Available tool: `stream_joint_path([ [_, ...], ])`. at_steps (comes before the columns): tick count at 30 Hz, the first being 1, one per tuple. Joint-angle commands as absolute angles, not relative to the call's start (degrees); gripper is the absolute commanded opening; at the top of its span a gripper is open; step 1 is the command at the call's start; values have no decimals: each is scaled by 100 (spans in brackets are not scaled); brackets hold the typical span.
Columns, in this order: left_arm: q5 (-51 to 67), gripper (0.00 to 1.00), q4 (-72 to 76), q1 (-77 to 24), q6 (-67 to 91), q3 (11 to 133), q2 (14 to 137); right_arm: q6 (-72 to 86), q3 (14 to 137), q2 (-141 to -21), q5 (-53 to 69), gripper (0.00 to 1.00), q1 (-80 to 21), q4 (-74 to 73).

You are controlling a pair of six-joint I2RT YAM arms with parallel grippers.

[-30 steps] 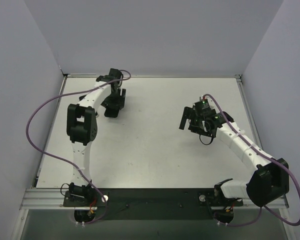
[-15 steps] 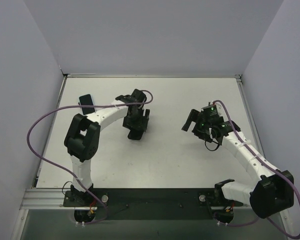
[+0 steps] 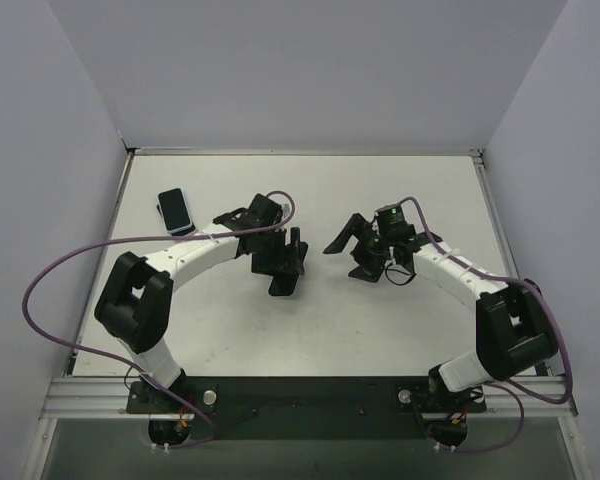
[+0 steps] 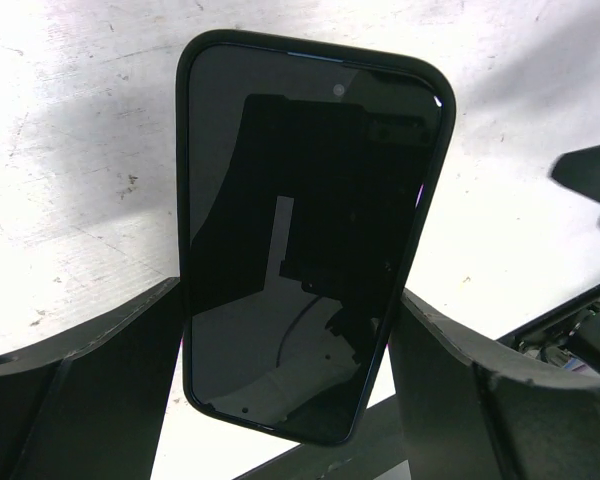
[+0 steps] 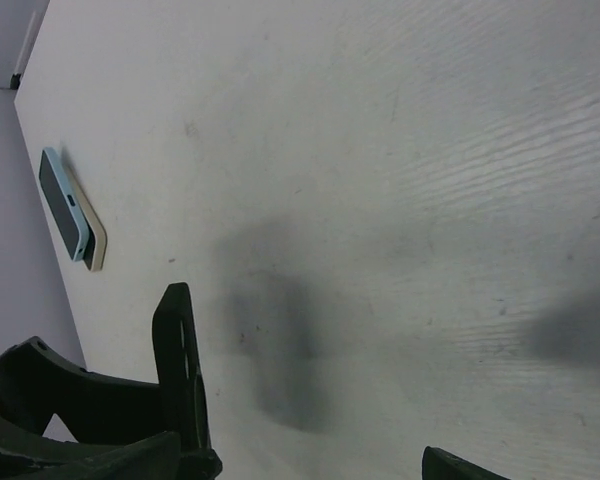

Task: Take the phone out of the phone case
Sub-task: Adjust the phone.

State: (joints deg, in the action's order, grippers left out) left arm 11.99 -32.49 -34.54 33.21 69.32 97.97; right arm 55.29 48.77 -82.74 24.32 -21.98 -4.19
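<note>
Here, the left gripper is clamping its fingers on the long sides of the phone, which is sitting in its black phone case, over the middle of the surface. The right gripper is hovering nearby, its fingers spreading wide around nothing. A blue-edged handset is lying near the far-left corner.

Overhead, two wrist close-ups, shared table
</note>
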Motion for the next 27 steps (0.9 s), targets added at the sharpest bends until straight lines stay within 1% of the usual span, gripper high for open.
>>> stream_joint_path([
  [1,1433,0,-2865,-3533,3401,6970,9396,6002,5264,-8638,2821,94,-2522,263],
  [3,1441,0,-2874,-3568,3410,6926,9334,6135,5335,-8840,2918,93,-2636,517],
  [8,1520,0,-2927,-3647,3437,6952,9343,6161,5546,-9149,2856,90,-2979,606],
  [11,1547,0,-2927,-3718,3437,7005,9299,6205,5642,-9360,2865,87,-3076,659],
  [14,1521,0,-2892,-3762,3445,7049,9220,6372,5625,-9553,3006,74,-3094,869],
  [15,1512,0,-2900,-3770,3454,7066,9202,6407,5590,-9606,3049,65,-3094,1088],
  [17,1468,0,-2909,-3779,3463,7058,9115,6451,5546,-9624,3164,55,-3094,1239],
  [18,1459,0,-2892,-3779,3454,7040,9079,6442,5555,-9641,3181,44,-3085,1291],
  [20,1476,0,-2874,-3779,3445,7005,8991,6372,5616,-9668,3287,35,-3076,1301],
  [21,1485,1,-2883,-3771,3402,6996,8965,6337,5642,-9659,3339,21,-3059,1309],
  [22,1494,7,-2892,-3779,3384,7013,8939,6311,5660,-9668,3375,5,-3032,1318],
  [23,1555,12,-2883,-3779,3340,7022,8912,6250,5695,-9651,3384,0,-3024,1275],
  [24,1599,19,-2857,-3771,3322,7014,8895,6240,5678,-9572,3375,0,-2997,1248],
  [25,1626,48,-2865,-3779,3322,7005,8825,6205,5660,-9528,3375,0,-2936,1248],
  [27,1696,74,-2883,-3779,3305,6944,8711,6126,5590,-9379,3471,0,-2822,1222],
])
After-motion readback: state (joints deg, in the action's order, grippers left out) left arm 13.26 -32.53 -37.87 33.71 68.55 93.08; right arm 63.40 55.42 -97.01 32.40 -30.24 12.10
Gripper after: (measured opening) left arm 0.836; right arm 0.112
